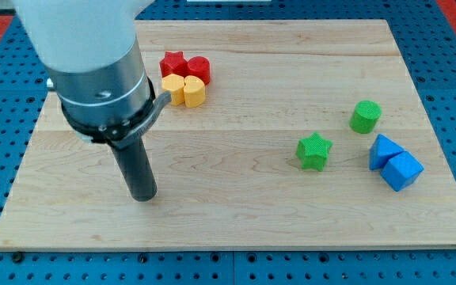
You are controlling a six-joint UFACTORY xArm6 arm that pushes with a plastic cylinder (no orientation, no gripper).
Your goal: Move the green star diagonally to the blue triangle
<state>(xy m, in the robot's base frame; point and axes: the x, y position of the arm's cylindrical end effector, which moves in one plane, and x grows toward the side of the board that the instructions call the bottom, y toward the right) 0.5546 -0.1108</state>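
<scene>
My tip (142, 196) rests on the desk (236, 222) toward the view's left, with bare wood all round it and no block touching it. There is no hand on this rig, only the rod, so nothing is held and nothing can be; contact is by pushing alone.

Green star (314, 151) lies well apart from the tip, at about 3 o'clock from it and slightly higher in the view. Blue triangle (384, 149) sits near the star at its 3 o'clock, a small gap between them. A blue cube (402, 170) touches the triangle at the triangle's 4 o'clock. A green cylinder (365, 116) stands near the star at its 1 o'clock, and just above the triangle.

Far cluster at the view's top left: red star (172, 63) touching a red cylinder (199, 69), with a yellow heart (172, 87) and a second yellow block (194, 92), shape unclear, directly below them. The arm body hides part of this area.

Judgement: the star is untouched and the push is not yet begun. The tip stands on the side of the star away from the triangle, which suits a push toward the view's right. Risk: the cylinder and cube flank the target closely, so a poorly aimed shove could knock either.
</scene>
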